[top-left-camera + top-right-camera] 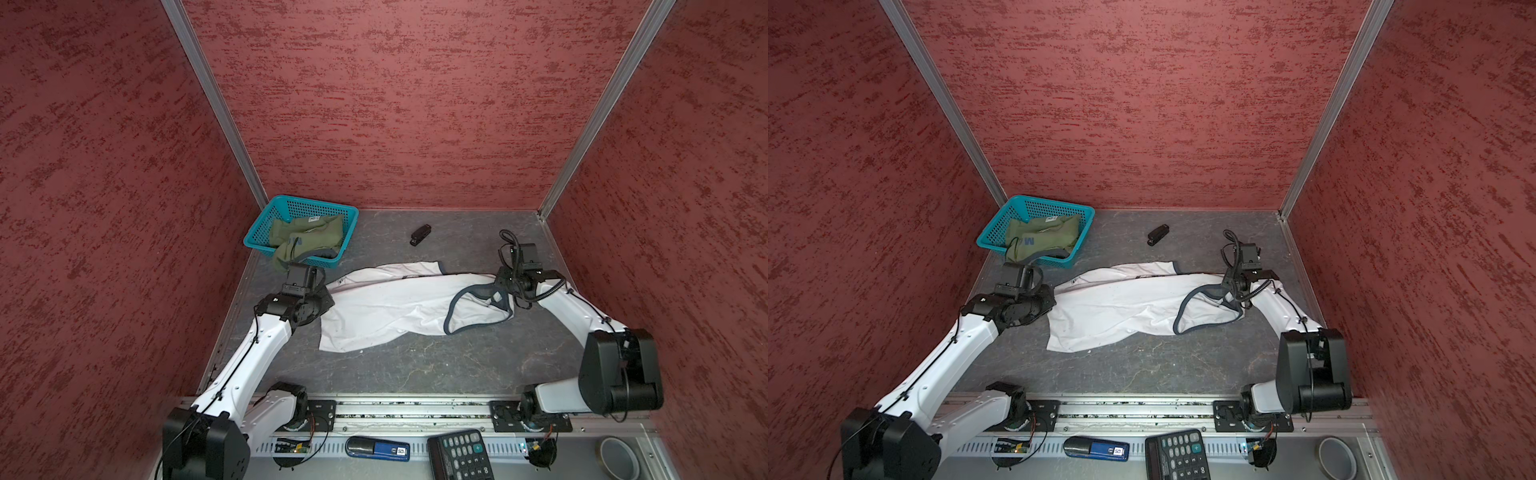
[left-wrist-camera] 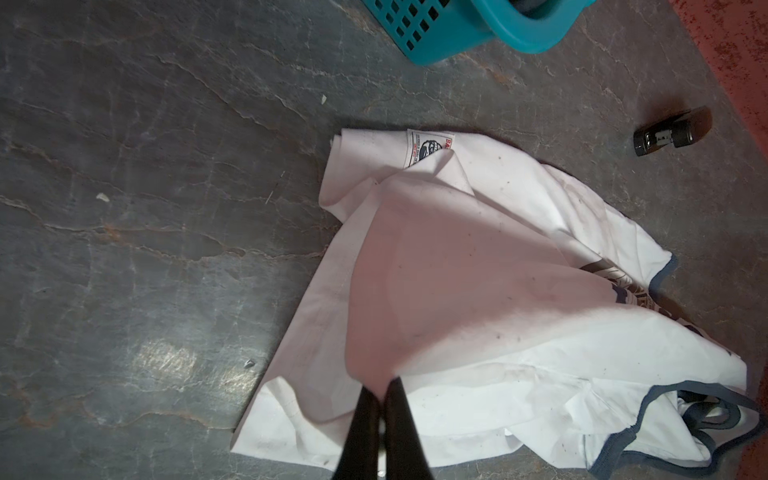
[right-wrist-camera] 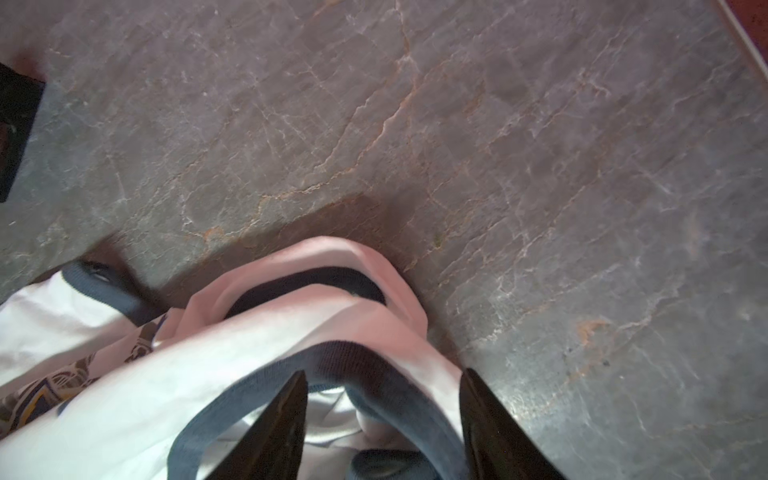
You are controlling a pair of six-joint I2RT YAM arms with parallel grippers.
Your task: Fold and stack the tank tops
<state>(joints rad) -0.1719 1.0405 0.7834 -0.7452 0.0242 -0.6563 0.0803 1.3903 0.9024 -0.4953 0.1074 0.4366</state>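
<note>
On the white tank top [image 2: 457,270] I read red "BA" on its sewn label [image 2: 430,147]; the rest is too small. Beyond that shirt, the olive tank top [image 1: 1046,232] carries a blue "M". Nearer me than the shirt, the white tag [image 1: 1120,451] on the blue device [image 1: 1096,449] seems to say "50", and the teal key [image 1: 1196,448] of the calculator [image 1: 1177,457] shows a plus.

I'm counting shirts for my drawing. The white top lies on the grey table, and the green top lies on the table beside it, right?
Not quite. The white top does lie on the grey table, but the green top is in the teal basket, not on the table. Both top views show it.
</note>
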